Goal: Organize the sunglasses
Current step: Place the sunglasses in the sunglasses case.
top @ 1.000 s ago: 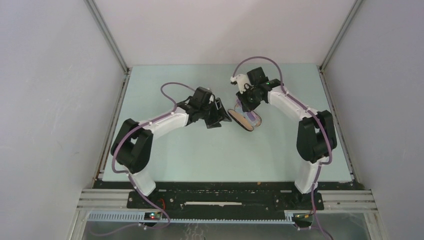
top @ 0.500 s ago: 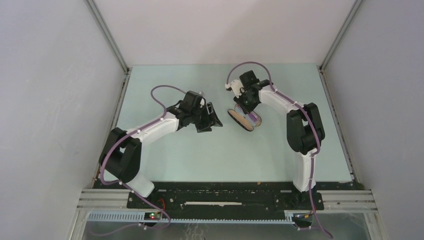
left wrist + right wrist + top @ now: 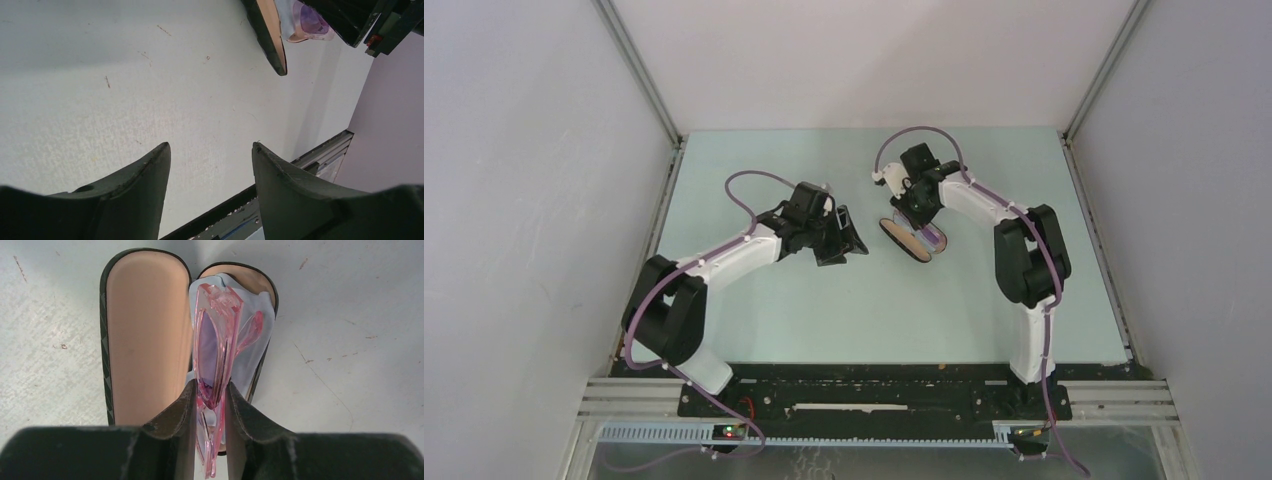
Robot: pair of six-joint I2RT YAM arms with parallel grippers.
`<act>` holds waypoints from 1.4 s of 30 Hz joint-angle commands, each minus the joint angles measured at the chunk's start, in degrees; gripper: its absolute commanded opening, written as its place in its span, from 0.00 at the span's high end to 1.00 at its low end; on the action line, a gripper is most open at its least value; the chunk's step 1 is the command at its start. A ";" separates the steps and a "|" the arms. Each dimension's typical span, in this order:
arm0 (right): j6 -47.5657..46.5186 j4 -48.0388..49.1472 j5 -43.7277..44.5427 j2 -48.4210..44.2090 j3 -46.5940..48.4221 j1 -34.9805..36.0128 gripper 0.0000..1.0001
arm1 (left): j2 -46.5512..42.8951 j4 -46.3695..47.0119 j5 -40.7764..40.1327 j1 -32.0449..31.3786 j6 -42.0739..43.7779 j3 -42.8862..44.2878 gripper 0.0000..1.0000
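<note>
Right tool (image 3: 210,390) was clamped on the folded sunglasses (image 3: 218,335), held edge-on over the open black case (image 3: 145,325), above the half lined with the blue cloth (image 3: 256,357). Left tool (image 3: 210,150) stood apart, gripping nothing, over the tabletop (image 3: 100,75) near the case.

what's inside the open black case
One half of the case is bare inside. The other holds a light blue cloth, with the pink sunglasses pinched edge-on above it in the right gripper. Whatever lies under the cloth is covered.
</note>
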 commanded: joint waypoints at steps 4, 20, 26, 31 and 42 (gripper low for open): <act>-0.66 0.44 0.78 1.44 0.54 1.14 0.77 | 0.22 0.13 -0.17 0.30 1.85 0.32 0.34; 0.89 2.37 5.94 4.48 0.39 0.62 0.77 | 0.33 0.13 0.08 0.35 2.11 0.08 0.34; 1.66 2.15 5.68 4.59 0.13 0.53 0.75 | 0.56 0.13 0.28 0.32 2.20 0.19 0.34; 2.49 1.80 5.04 4.24 0.52 0.45 0.71 | 0.54 0.12 0.24 0.32 2.12 0.18 0.34; 3.60 2.52 4.63 2.00 0.72 0.09 0.49 | 0.14 0.34 0.24 0.33 2.11 -0.28 0.35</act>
